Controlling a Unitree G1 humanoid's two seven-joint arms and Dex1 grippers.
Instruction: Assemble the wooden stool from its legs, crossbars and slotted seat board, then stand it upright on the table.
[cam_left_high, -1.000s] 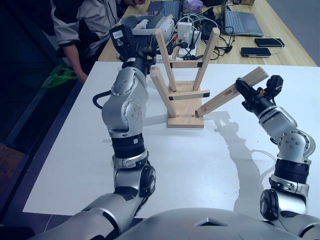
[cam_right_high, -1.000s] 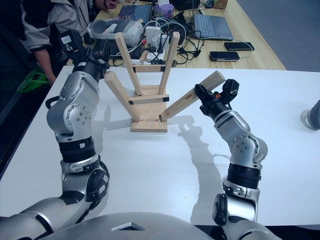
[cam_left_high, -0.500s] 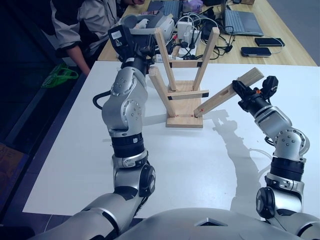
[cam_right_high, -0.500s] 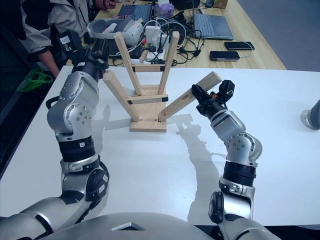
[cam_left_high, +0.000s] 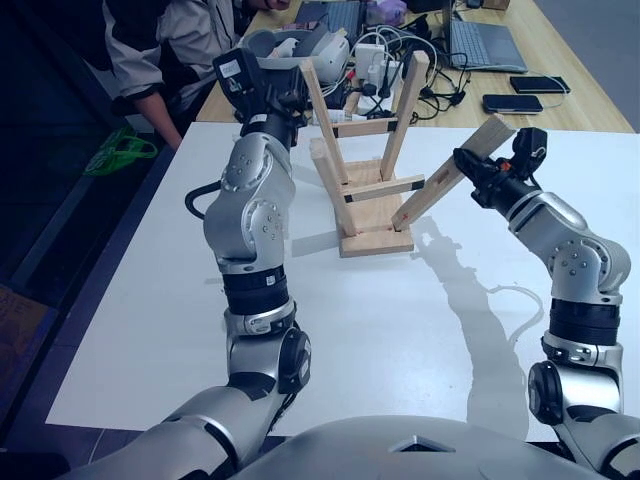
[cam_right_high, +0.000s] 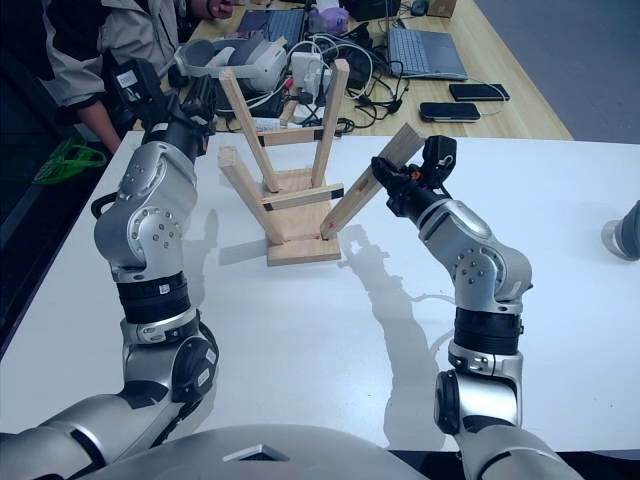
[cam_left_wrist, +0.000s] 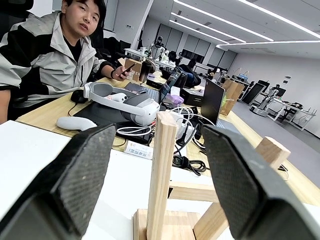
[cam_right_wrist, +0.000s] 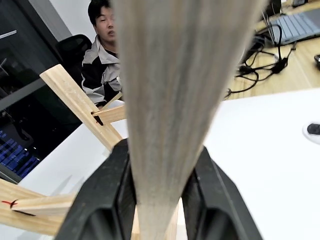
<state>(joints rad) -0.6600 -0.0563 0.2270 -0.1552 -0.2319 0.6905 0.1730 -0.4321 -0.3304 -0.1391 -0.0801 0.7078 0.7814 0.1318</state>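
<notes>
- The stool (cam_left_high: 372, 190) sits upside down toward the far middle of the white table (cam_left_high: 400, 340). Its seat (cam_left_high: 378, 241) lies flat, three legs point up, and one crossbar ties the two far legs together; the other sticks out from the near left leg with its right end free.
- The fourth leg (cam_left_high: 428, 197) leans out to the right, with its lower end at the seat's near right corner. I cannot tell whether it is home in its slot.
- The right claw (cam_left_high: 478, 168) is clamped on that leg near its upper end, with a finger (cam_right_wrist: 107, 200) on each flat face.
- The left claw (cam_left_high: 288, 97) hangs by the far left leg (cam_left_high: 325, 120), its pads (cam_left_wrist: 75, 180) wide apart and gripping nothing.
- Handling, as I judge it: the wood is plain, stiff and light, so a firm squeeze is safe. The seat will likely skate on the smooth table and the dry joints may rack, so the left side wants bracing.
- The best hold is across a leg's flat faces. A high grip gives leverage to swing the leg upright.
</notes>
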